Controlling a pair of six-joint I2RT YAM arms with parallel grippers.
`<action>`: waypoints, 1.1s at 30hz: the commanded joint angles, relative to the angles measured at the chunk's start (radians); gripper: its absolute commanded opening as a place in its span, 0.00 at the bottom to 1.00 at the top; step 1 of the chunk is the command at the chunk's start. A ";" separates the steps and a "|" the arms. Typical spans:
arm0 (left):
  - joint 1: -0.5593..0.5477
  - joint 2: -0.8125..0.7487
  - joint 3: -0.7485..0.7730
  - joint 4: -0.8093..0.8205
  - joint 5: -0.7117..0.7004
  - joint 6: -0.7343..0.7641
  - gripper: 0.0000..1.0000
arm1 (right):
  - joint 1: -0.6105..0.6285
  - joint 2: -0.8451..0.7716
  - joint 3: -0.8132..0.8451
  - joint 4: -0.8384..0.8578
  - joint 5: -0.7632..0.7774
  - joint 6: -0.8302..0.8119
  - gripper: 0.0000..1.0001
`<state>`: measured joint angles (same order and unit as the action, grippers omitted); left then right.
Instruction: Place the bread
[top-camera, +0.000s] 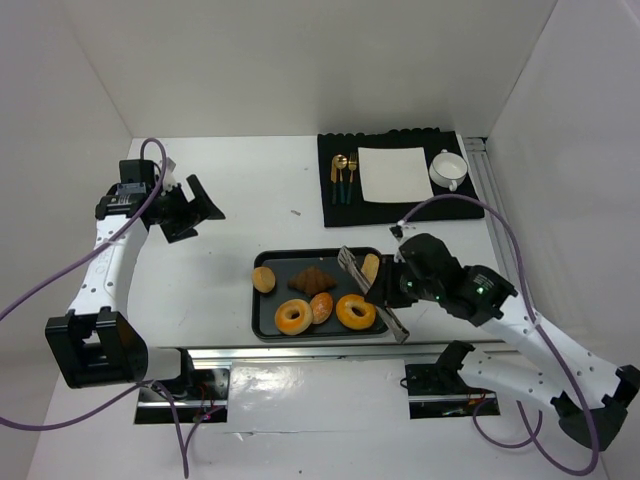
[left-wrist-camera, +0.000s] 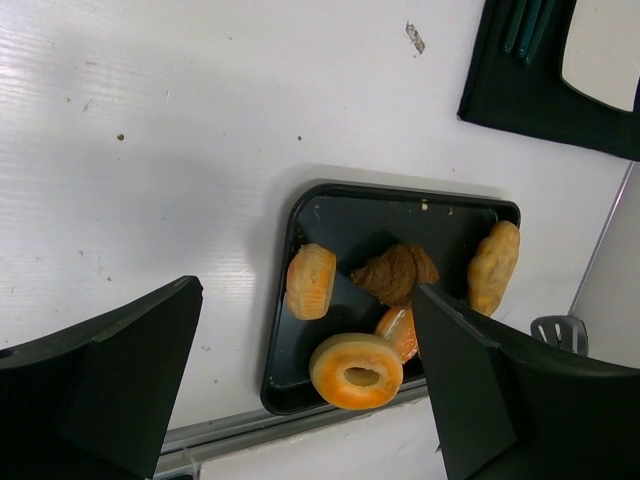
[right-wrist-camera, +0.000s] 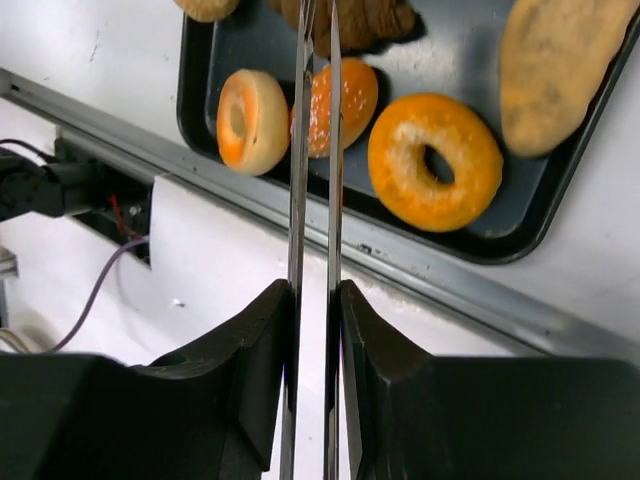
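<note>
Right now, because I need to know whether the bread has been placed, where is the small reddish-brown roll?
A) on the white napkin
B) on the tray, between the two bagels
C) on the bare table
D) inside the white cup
B: the roll lies on the dark tray, between the paler bagel and the darker bagel.

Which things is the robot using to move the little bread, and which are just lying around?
Job: bread, tongs, right gripper clamping the tongs.
Lying about: two bagels, croissant, pale loaf, round bun, cup, cutlery, open left gripper.
</note>
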<state>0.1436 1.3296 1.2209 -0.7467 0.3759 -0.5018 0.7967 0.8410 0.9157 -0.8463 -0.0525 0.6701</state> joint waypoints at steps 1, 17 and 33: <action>0.007 -0.027 -0.001 0.029 0.034 -0.004 1.00 | 0.013 -0.005 0.020 -0.103 -0.046 0.063 0.33; 0.007 -0.018 -0.001 0.029 0.034 -0.004 1.00 | 0.022 0.148 0.054 -0.057 -0.081 0.071 0.48; 0.007 -0.018 -0.011 0.038 0.034 -0.014 1.00 | 0.032 0.242 0.072 -0.010 -0.161 -0.009 0.58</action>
<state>0.1436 1.3296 1.2190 -0.7322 0.3927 -0.5045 0.8158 1.0679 0.9394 -0.9058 -0.1795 0.6968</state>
